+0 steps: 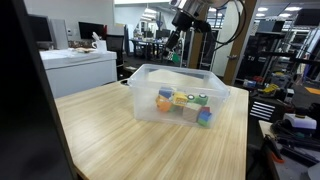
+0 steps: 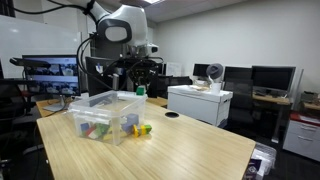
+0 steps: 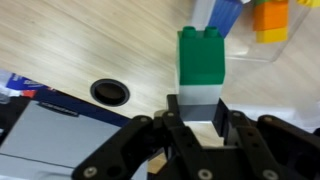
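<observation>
Green block (image 3: 201,60): likely light, rigid, slick plastic. Gripper (image 3: 199,113) clamps its flat sides at the 6 o'clock end.

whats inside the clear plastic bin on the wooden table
The clear plastic bin holds small coloured blocks: yellow, orange, green, blue. Whatever lies beneath or behind them is covered. A separate green plastic block is held in the jaws.

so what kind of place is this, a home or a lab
Probably an office or lab: computer monitors on desks, metal equipment shelving, and the gripper holding a green block over a wooden table near a clear bin.
</observation>
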`<action>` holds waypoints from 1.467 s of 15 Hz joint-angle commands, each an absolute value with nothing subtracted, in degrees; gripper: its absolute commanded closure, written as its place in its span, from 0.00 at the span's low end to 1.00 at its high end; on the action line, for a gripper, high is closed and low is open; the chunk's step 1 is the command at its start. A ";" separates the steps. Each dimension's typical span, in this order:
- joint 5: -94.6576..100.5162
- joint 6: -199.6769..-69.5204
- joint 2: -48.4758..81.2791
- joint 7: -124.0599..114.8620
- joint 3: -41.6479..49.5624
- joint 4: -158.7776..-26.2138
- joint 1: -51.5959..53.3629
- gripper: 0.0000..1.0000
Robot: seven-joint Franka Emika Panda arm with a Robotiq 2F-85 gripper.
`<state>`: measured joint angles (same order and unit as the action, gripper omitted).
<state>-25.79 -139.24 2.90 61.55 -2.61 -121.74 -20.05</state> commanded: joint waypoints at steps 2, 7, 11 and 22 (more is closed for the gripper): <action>-28.21 -128.14 -4.05 72.50 3.39 -127.19 -14.94 0.87; -26.40 -120.14 -5.82 75.90 7.78 -128.09 -11.66 0.32; -30.42 -127.35 -6.34 75.82 9.34 -129.16 -10.38 0.05; -23.88 -158.06 4.03 58.17 12.74 -129.43 -12.11 0.47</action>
<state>-30.11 -152.22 1.60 63.87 12.64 -127.70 -11.33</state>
